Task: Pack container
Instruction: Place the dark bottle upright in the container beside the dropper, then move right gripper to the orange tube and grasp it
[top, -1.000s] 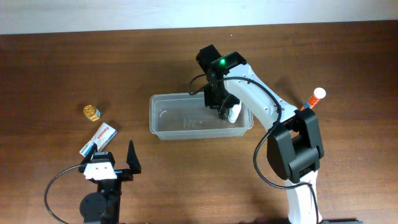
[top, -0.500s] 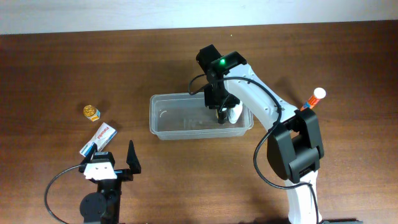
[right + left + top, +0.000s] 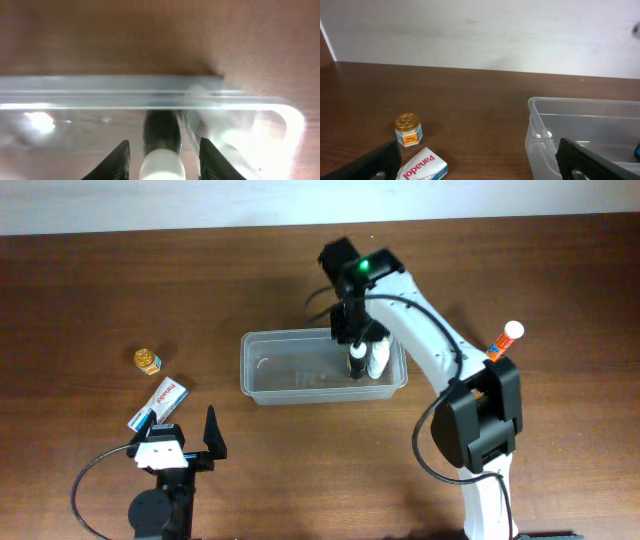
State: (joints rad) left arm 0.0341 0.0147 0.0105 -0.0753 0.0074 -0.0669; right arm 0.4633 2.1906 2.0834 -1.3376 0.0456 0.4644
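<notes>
**Overhead:** The container (image 3: pixel 280 375), a clear shallow tub, sits at centre frame on the brown worktop (image 3: pixel 100 280). The right hand (image 3: pixel 356 352) hangs over the tub's right end, above a dark bottle (image 3: pixel 356 366) and a white bottle (image 3: pixel 378 360) inside. The left hand (image 3: pixel 186 442), at lower left, is spread wide and empty, well apart from the tub.

**Left wrist:** The tub fills the lower right of the frame. A gold-lidded jar (image 3: pixel 408 130) and a Panadol box (image 3: pixel 422 166) lie at lower left.

**Right wrist:** The fingers (image 3: pixel 117 160) stand narrowly parted around the dark bottle, with a gap showing on each side. The tub looks light, thin and slick, and likely to flex. Its rim at a short end seems the surest hold.
</notes>
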